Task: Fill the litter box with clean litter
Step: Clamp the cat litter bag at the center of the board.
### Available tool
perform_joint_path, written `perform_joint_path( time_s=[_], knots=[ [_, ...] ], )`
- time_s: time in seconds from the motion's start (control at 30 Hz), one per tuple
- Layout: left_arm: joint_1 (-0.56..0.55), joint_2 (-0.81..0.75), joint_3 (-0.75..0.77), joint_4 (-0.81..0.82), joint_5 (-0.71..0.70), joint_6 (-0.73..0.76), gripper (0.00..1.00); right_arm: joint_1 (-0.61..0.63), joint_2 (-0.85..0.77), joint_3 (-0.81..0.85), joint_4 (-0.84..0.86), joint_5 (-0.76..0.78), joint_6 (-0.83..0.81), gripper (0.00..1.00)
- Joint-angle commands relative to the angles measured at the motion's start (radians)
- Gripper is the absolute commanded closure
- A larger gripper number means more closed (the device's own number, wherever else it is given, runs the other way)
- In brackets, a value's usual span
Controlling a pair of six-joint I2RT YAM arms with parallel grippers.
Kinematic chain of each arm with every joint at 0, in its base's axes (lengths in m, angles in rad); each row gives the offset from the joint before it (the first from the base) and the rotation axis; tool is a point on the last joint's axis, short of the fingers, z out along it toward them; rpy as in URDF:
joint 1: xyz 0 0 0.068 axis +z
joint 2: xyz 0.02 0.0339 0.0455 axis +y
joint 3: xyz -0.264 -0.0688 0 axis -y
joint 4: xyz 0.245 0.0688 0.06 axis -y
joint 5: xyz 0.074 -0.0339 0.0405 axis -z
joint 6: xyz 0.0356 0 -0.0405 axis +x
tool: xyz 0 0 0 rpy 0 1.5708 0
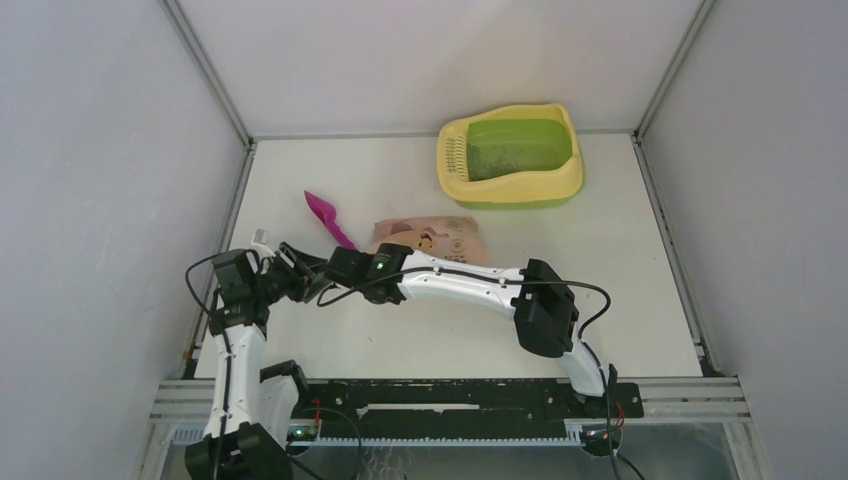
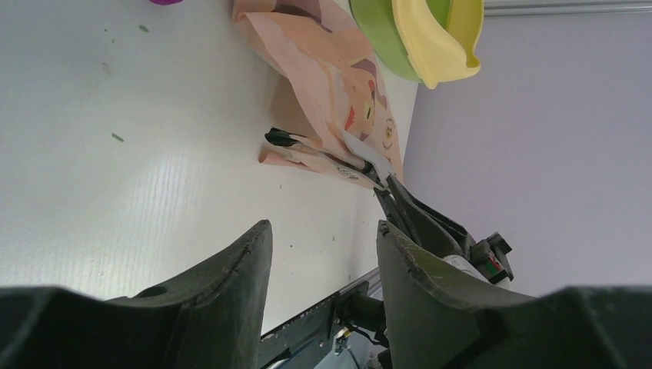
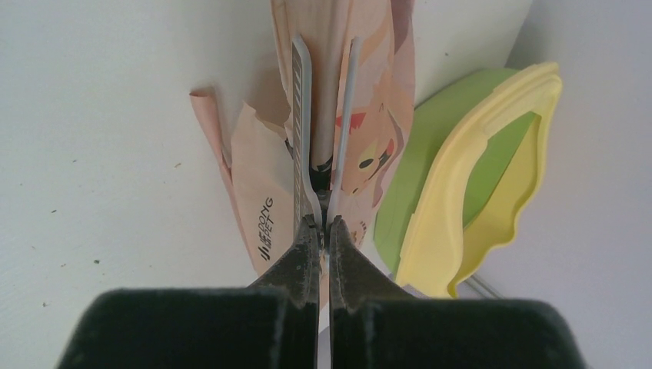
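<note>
The litter box (image 1: 455, 160), pale yellow rim and lime-green basin (image 1: 520, 148), stands at the back right of the table; dark specks of litter (image 1: 497, 160) dot its floor. It also shows in the right wrist view (image 3: 438, 231) and the left wrist view (image 2: 430, 38). The peach-pink bag (image 1: 440, 238) lies flat mid-table. My right gripper (image 3: 324, 221) is shut on a long grey clip (image 3: 300, 115) whose two arms straddle the bag's edge (image 3: 323, 46). My left gripper (image 2: 324, 224) is open and empty, just left of the right gripper's fingers (image 2: 407, 207).
A magenta scoop (image 1: 330, 218) lies left of the bag. A few loose specks (image 2: 117, 137) lie on the white table. Grey walls close in both sides and the back. The right forearm (image 1: 460, 283) stretches across the table's front half.
</note>
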Motion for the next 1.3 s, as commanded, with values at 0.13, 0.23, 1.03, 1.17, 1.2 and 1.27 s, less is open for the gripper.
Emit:
perform_joint_path(
  time_s=[0.13, 0.23, 1.03, 1.17, 1.2, 1.27],
  knots=[
    [0.008, -0.016, -0.026, 0.057, 0.048, -0.032, 0.44, -0.009, 0.028, 0.053, -0.004, 0.1, 0.039, 0.93],
    [0.007, -0.012, -0.025, 0.064, 0.052, -0.034, 0.44, -0.011, 0.039, 0.053, 0.005, 0.112, 0.039, 0.91],
    [0.008, -0.045, 0.011, 0.003, -0.018, -0.043, 0.34, -0.152, -0.399, -0.233, 0.152, -0.313, 0.352, 0.28],
    [0.007, -0.041, 0.039, -0.033, -0.053, -0.031, 0.03, -0.179, -0.521, -0.455, 0.234, -0.323, 0.349, 0.29],
    [0.007, -0.037, 0.046, -0.043, -0.064, -0.024, 0.01, -0.182, -0.54, -0.496, 0.243, -0.312, 0.358, 0.28],
    [0.007, -0.022, 0.069, -0.068, -0.082, -0.006, 0.0, -0.199, -0.552, -0.539, 0.227, -0.316, 0.418, 0.28]
  ],
)
